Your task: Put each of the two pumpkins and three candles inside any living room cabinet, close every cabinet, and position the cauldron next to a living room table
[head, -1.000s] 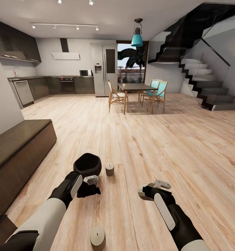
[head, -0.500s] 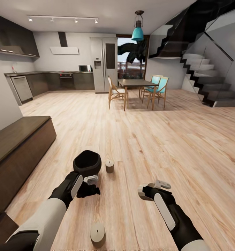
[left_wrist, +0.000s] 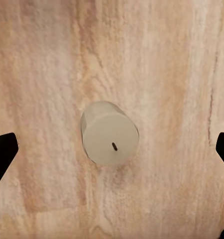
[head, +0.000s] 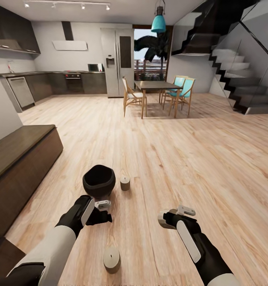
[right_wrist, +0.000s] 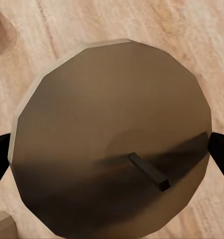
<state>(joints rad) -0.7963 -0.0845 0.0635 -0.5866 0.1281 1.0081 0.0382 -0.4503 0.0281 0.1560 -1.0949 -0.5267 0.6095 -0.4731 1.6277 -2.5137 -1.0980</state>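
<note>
Camera has tilted downward. Right gripper (head: 171,216), jaws closed around a candle (right_wrist: 112,154) for transport; left gripper (head: 100,211), jaws spread empty, sits at the cauldron's (head: 98,180) 6 o'clock.

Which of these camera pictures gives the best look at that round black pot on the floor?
The head view. It shows the whole cauldron standing on the wood floor, mouth up, beside a small candle and just ahead of the left gripper. The wrist views look down on candles and floorboards instead.
</note>
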